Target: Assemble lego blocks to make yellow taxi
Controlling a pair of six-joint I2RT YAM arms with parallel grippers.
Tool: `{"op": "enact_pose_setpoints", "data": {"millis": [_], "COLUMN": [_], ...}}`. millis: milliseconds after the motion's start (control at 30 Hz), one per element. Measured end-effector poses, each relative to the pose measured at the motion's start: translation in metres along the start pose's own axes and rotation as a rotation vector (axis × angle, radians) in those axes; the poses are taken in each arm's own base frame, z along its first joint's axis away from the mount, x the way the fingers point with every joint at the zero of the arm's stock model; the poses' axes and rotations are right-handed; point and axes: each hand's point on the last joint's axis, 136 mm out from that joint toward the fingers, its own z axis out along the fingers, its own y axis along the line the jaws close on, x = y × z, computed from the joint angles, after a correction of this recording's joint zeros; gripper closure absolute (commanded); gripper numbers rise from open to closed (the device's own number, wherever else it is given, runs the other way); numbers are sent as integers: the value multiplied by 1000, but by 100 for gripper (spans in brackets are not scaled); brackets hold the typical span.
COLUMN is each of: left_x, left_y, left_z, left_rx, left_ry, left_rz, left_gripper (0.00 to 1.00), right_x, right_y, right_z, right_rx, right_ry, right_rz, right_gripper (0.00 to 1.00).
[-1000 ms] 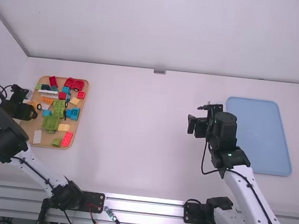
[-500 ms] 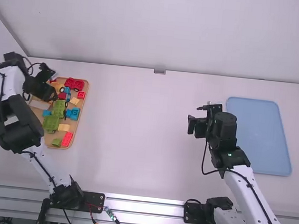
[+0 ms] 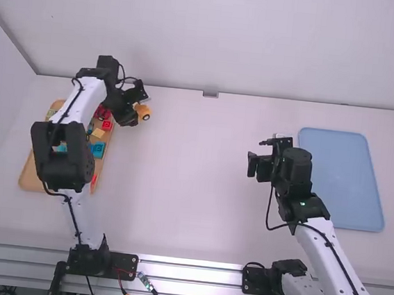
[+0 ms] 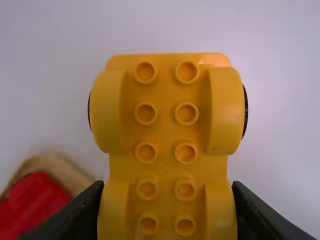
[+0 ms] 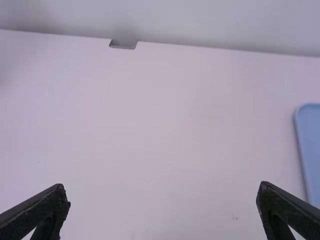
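Your left gripper [image 3: 136,105] clamps the yellow-orange studded plastic car base [image 4: 166,130], just past the right edge of the tan rectangular tray [image 3: 31,177]; your right gripper [image 3: 257,155] holds its fingers wide apart.

Carried in the left gripper [image 3: 134,116] from the left edge of the tray [image 3: 31,177], over its far part, and now to the right of its far right corner: the yellow car base [image 3: 144,112].
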Motion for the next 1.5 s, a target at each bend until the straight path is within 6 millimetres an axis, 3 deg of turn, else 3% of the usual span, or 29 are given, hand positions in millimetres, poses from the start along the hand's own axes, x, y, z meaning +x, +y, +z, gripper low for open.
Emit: {"op": "enact_pose_setpoints", "data": {"millis": [200, 400, 567, 833, 933, 1200, 1367, 1500], "left_x": [-31, -60, -72, -72, -75, -74, -75, -80], "left_y": [-36, -65, -98, -160, -167, -181, -208, -217], "left_z": [9, 19, 27, 45, 51, 76, 87, 87], "left_rx": [44, 38, 29, 165, 184, 164, 182, 186], "left_ry": [22, -3, -33, -97, -143, -201, -186, -191], "left_rz": [130, 231, 316, 463, 484, 524, 584, 605], "left_gripper": [84, 79, 78, 68, 70, 59, 59, 62], "right_x": [0, 0, 0, 1, 1, -1, -1, -1], "right_y": [0, 0, 0, 0, 0, 1, 1, 2], "right_z": [0, 0, 0, 0, 0, 0, 0, 0], "right_rx": [2, 2, 0, 0, -3, -3, -5, -14], "right_ry": [1, 1, 0, 3, 5, -5, -5, -4], "right_rz": [-13, -14, -13, -12, -15, -16, -15, -12], "right_gripper": [1, 1, 1, 1, 1, 1, 1, 1]}}
